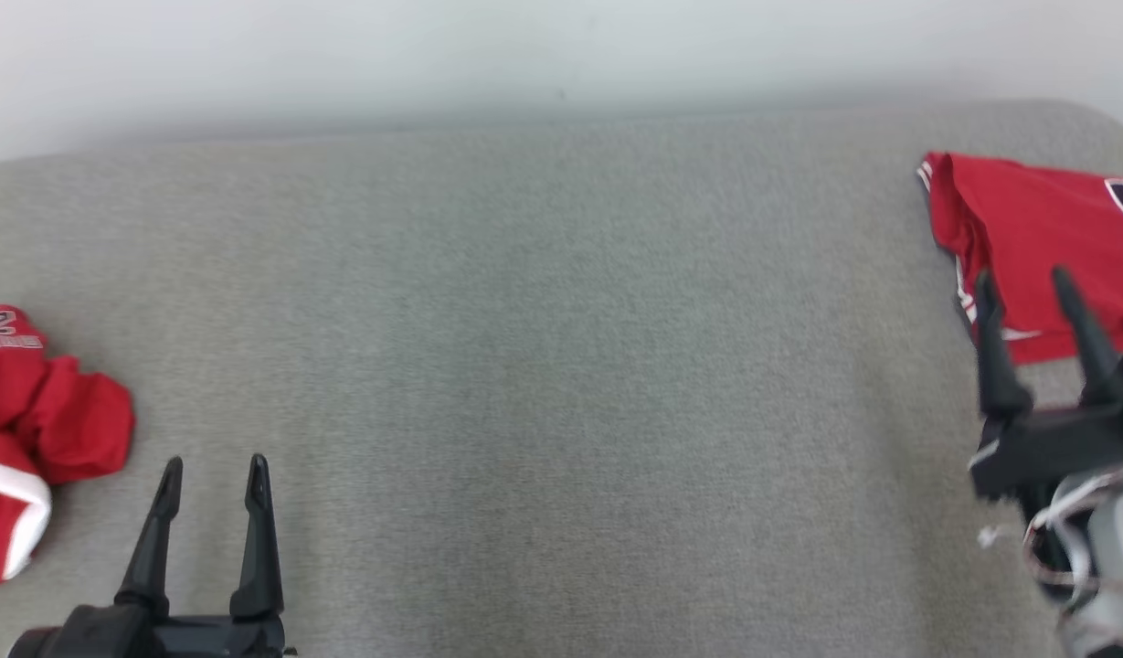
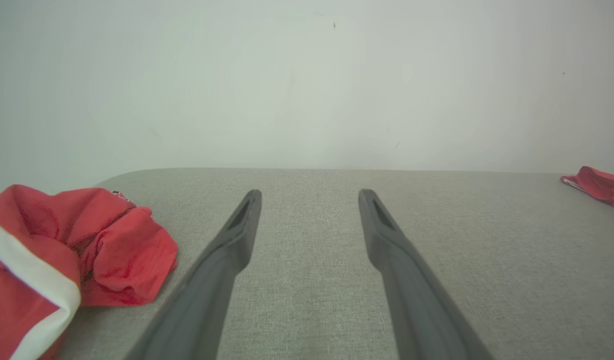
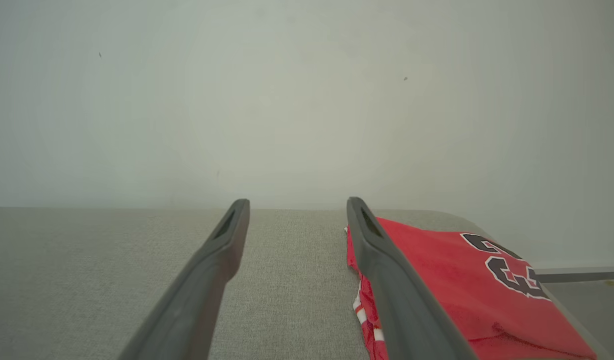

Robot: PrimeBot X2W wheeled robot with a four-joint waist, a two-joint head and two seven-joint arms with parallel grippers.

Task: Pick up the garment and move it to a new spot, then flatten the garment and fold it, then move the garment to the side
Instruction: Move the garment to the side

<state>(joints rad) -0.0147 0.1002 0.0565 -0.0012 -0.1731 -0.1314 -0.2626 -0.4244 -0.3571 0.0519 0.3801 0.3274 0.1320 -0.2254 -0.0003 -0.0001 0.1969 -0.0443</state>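
Grey padded table [image 1: 561, 366] spanned across head view; folded red jersey [image 1: 1036, 238] laid flat at far right edge, judged already handled; crumpled red garment [image 1: 40, 411] bunched at left edge, white trim shown, judged next target. Right gripper [image 1: 1022, 274] held over near edge of jersey, jaws wide, nothing gripped; left gripper [image 1: 216, 466] held just right of bunch, jaws wide, empty, no contact. Step judged: pick-up not yet begun. Next move: left gripper to be swung left, raised fold to be pinched.
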